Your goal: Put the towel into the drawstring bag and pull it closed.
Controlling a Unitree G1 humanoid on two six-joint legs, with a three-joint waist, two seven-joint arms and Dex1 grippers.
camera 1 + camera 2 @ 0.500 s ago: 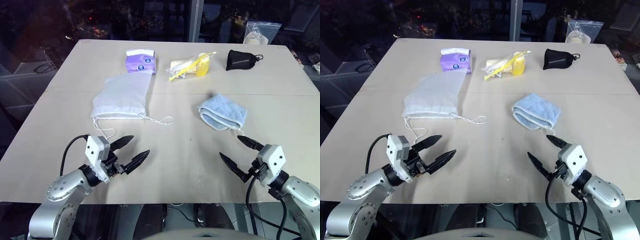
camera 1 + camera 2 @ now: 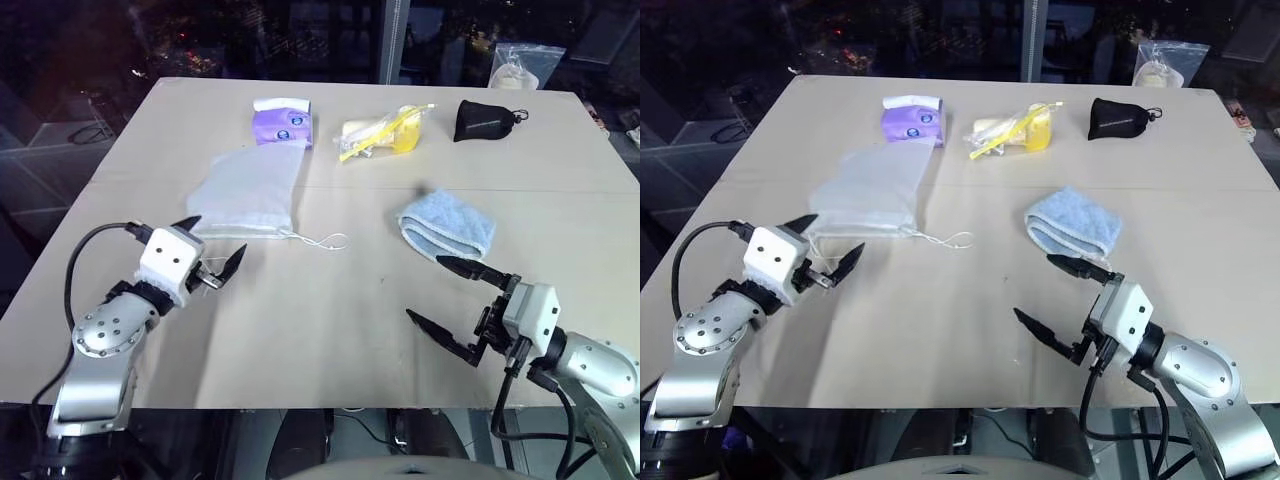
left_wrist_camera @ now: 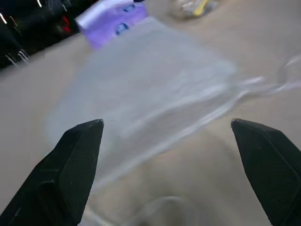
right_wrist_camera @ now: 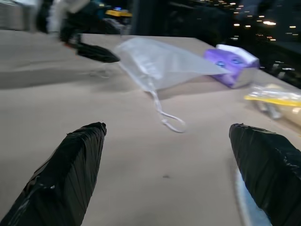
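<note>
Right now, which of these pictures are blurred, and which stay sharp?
Left wrist view: the drawstring bag and purple packet are smeared by blur. Right wrist view: slightly soft, the bag's cord readable. Both eye views: sharp, with the towel clearly outlined.

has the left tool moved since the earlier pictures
Yes. The left tool has gone forward and to the left, up to the near edge of the drawstring bag, which has stayed put.

white mesh drawstring bag (image 2: 245, 192) lies flat on the desk (image 2: 330, 300), cords trailing loose. light blue towel (image 2: 447, 224) lies folded, well apart from it.
</note>
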